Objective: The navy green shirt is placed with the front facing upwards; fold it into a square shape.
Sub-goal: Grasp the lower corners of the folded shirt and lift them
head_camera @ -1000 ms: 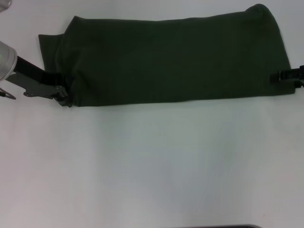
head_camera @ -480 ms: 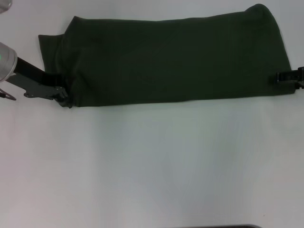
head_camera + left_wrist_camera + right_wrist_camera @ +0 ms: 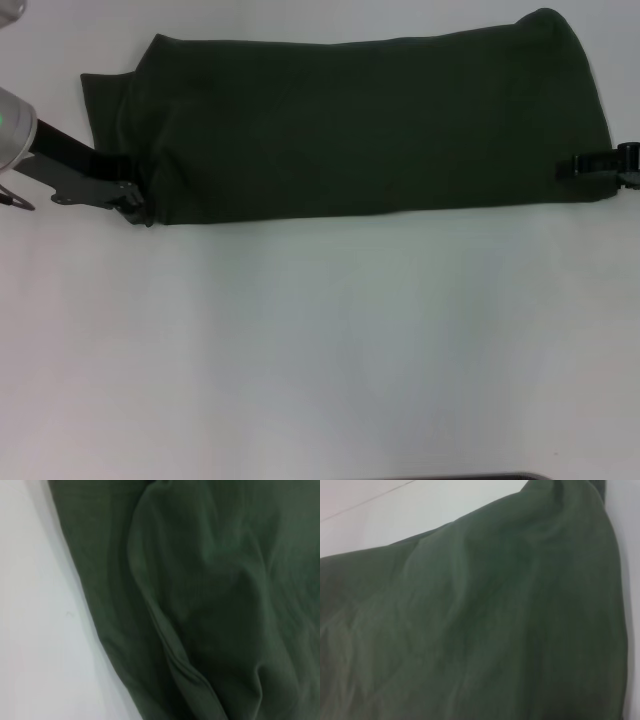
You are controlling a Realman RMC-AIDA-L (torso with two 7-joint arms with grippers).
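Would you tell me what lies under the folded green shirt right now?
The navy green shirt lies flat on the white table, a lower layer poking out at its left end. The left gripper and right gripper meet its ends; anything beneath is covered.

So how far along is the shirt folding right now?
Partly done: the shirt already lies folded into a long band across the table, plain side up. In hand: the left pincer holds its left end and the right pincer is open at its right end. Left: folding the band crosswise into a square.
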